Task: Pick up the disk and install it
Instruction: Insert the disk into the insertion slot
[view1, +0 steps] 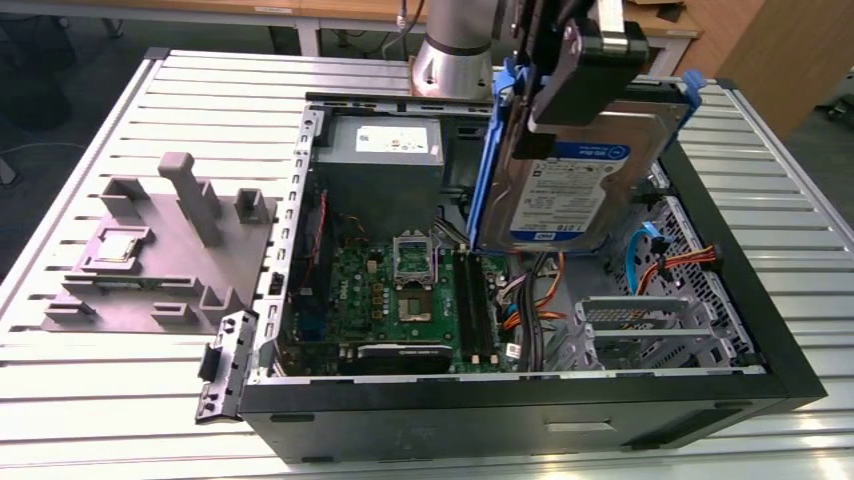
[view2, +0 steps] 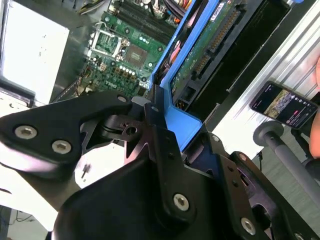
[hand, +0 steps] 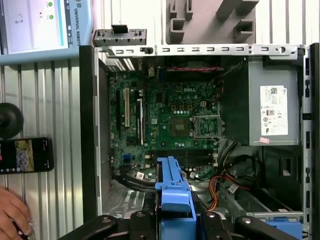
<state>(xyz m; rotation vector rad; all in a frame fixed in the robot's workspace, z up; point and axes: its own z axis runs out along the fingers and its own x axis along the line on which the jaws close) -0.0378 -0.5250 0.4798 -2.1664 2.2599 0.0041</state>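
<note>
The disk, silver-grey with a white-and-blue label and a blue bracket round it, hangs upright above the open computer case. My gripper is shut on its upper end, over the case's side at the exterior view's right. In the second wrist view the black fingers clamp the blue bracket, and the disk's green board runs away from them. In the first wrist view the bracket sticks out from the gripper over the motherboard.
Inside the case lie the motherboard, a grey power-supply box, orange cables and a metal bay. A grey fixture sits on the table at the exterior view's left. A phone and a hand are beside the case.
</note>
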